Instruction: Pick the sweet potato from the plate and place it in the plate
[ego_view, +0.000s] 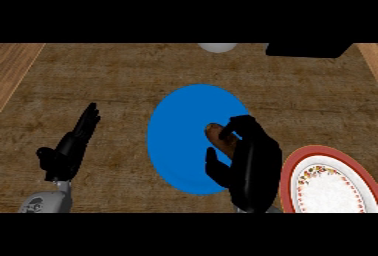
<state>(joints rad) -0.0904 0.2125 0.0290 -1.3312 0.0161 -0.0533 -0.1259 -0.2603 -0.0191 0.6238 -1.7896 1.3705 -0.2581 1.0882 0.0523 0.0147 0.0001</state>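
Now sweet potato (215, 134) in right hand over blue plate (177, 115).

counter (111, 75): brown, mottled | on it: blue plate (177, 150), red-rimmed floral plate (325, 182), white object (217, 47) at far edge

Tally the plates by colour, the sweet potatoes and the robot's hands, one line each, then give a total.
Blue plate: 1
Red-rimmed white plate: 1
Sweet potato: 1
Hands: 2, left hand and right hand
Total: 5
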